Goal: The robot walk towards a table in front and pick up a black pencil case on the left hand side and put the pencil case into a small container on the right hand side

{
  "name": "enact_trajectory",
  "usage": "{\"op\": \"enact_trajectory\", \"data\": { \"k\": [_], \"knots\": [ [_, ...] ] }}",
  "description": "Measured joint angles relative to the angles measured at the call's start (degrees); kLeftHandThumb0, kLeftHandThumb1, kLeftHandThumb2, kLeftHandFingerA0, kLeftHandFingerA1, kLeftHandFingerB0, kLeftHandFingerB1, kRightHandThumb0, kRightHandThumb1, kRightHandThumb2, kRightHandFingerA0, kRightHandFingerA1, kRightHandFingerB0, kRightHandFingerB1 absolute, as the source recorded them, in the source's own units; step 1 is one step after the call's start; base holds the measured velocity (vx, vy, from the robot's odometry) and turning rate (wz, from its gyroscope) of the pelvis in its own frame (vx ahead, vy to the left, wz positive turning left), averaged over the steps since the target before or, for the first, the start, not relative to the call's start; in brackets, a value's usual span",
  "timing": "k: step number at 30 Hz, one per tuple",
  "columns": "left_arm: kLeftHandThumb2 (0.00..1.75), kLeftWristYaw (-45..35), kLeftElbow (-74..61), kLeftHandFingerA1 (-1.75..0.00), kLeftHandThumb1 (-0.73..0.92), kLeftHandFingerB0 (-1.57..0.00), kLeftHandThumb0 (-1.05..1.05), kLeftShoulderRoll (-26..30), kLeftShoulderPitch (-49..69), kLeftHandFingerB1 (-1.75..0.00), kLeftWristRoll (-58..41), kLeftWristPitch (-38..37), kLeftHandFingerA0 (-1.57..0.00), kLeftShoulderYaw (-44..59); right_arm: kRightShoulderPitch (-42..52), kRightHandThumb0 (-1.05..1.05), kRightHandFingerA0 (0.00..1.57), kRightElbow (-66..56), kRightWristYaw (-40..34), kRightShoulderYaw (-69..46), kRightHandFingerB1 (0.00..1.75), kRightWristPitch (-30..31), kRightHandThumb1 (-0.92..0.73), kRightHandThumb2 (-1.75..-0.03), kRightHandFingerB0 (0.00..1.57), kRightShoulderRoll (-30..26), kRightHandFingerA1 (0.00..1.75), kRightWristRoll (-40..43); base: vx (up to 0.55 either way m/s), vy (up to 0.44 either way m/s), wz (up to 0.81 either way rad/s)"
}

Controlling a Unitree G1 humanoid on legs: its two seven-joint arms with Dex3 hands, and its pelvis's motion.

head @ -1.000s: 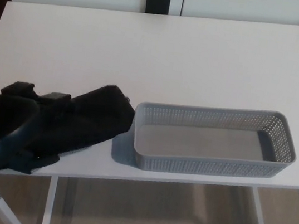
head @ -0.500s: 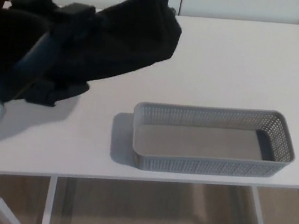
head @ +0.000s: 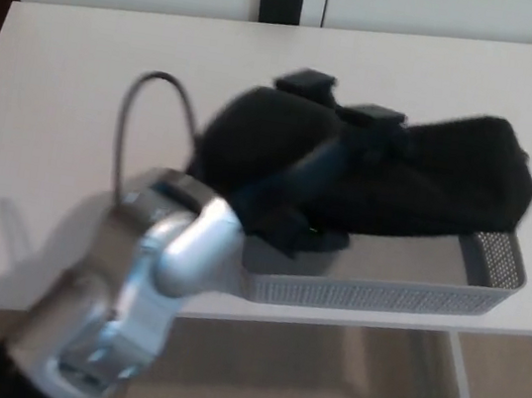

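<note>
Presently, in the head view, the left hand (head: pixel 335 174) is seen extended over the grey mesh container (head: pixel 382 294), with its fingers (head: pixel 308 85) clamped on the black pencil case (head: pixel 449 181). The pencil case is held in the air above the container, lying lengthwise along it, and its far end reaches over the container's right-hand end. Whether the case touches the container's rim cannot be told from this view. Much of the container's interior is hidden beneath the hand and the case; only the near wall, the right end and a strip of the floor are exposed. The silver forearm (head: pixel 134 279) is recorded entering from the lower left of the container, with a black cable (head: pixel 133 119) looped above its wrist. The container stands at the near edge of the white table (head: pixel 83 82). The right hand is not seen.
</note>
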Motion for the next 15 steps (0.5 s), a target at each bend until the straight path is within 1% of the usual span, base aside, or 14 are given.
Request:
{"op": "enact_trajectory", "data": {
  "k": [1,2,4,5,7,8,9,10,11,12,13,14,15],
  "knots": [
    [0.59,0.5,1.8,-1.5,0.65,-0.65,-0.08,-0.9,-0.5,-0.51,0.4,0.0,-0.82,-0.8,0.0,-0.7,0.01,0.0,0.0,0.0,0.34,0.0,-0.56,-0.91,0.03,0.0,0.41,0.0,0.0,0.0,0.0],
    [0.6,1.1,4.4,-1.51,0.67,-0.6,-0.09,-2.2,-1.0,-0.49,1.0,0.0,-0.81,-1.6,0.0,-0.7,0.0,0.0,0.0,0.0,0.34,0.0,-0.57,-0.91,0.03,0.1,0.4,0.0,0.0,0.0,0.0],
    [0.6,1.9,7.6,-1.51,0.67,-0.6,-0.09,-3.6,-1.5,-0.49,2.1,0.1,-0.81,-2.5,0.2,-0.7,0.0,-0.7,0.0,0.1,0.34,0.1,-0.57,-0.91,0.03,0.2,0.4,0.0,0.0,0.0,0.0],
    [0.61,2.1,8.5,-1.44,0.68,-0.62,-0.12,-4.1,-1.6,-0.5,2.4,0.3,-0.82,-2.7,0.3,-0.68,0.02,-1.0,0.0,0.2,0.32,0.1,-0.57,-0.92,0.01,0.3,0.4,0.0,0.0,0.0,0.0],
    [0.61,2.8,10.4,-1.43,0.68,-0.61,-0.13,-4.8,-1.9,-0.49,3.0,0.5,-0.84,-3.0,0.4,-0.68,0.02,-1.6,0.0,0.3,0.32,0.2,-0.56,-0.92,0.02,0.3,0.4,0.0,0.0,0.0,0.0],
    [0.61,3.4,11.9,-1.44,0.69,-0.63,-0.12,-5.1,-2.1,-0.51,3.4,0.5,-0.82,-3.2,0.4,-0.65,0.0,-2.0,0.0,0.4,0.32,0.3,-0.57,-0.94,0.04,0.3,0.37,0.0,0.0,0.0,0.0],
    [0.61,3.4,12.0,-1.45,0.7,-0.65,-0.12,-5.1,-2.1,-0.51,3.5,0.5,-0.81,-3.2,0.4,-0.68,0.0,-2.0,0.0,0.4,0.31,0.3,-0.56,-0.92,0.07,0.3,0.39,0.0,0.0,0.0,0.0],
    [0.61,4.1,13.8,-1.45,0.7,-0.65,-0.12,-5.2,-2.2,-0.51,4.0,0.6,-0.81,-3.3,0.3,-0.68,0.0,-2.1,0.0,0.6,0.31,0.3,-0.56,-0.92,0.07,0.3,0.39,-0.1,0.0,0.0,0.0],
    [0.6,4.4,14.6,-1.41,0.71,-0.64,-0.11,-5.4,-2.3,-0.48,4.3,0.7,-0.82,-3.3,0.2,-0.65,0.1,-2.0,-0.1,0.8,0.21,0.3,-0.76,-0.67,0.11,0.3,0.29,-0.2,0.0,0.0,0.0],
    [0.58,4.8,15.3,-0.86,0.61,-0.38,-0.28,-5.6,-2.4,-0.35,4.5,0.7,-0.77,-3.3,0.2,-0.66,0.0,-2.1,-0.1,1.0,0.31,0.3,-0.57,-0.93,0.03,0.3,0.37,-0.3,0.0,0.0,0.0],
    [0.7,4.8,15.7,-0.54,0.48,-0.16,-0.52,-5.8,-2.5,-0.36,4.7,1.0,-0.5,-3.4,0.2,-0.66,0.0,-2.2,-0.1,1.1,0.31,0.3,-0.57,-0.93,0.03,0.3,0.37,-0.4,0.0,0.0,0.0],
    [0.72,4.7,15.9,-0.42,0.45,-0.05,-0.62,-5.9,-2.5,-0.24,5.1,1.5,-0.16,-3.5,0.1,-0.68,0.0,-2.3,-0.1,1.1,0.3,0.4,-0.58,-0.93,0.02,0.3,0.36,-0.4,0.0,0.0,0.0],
    [0.72,4.4,16.0,-0.42,0.45,-0.05,-0.62,-6.0,-2.6,-0.24,5.5,2.2,-0.16,-3.7,0.0,-0.68,0.0,-2.4,-0.1,1.1,0.3,0.4,-0.58,-0.93,0.02,0.3,0.36,-0.4,0.0,0.0,0.0]
  ]
}}
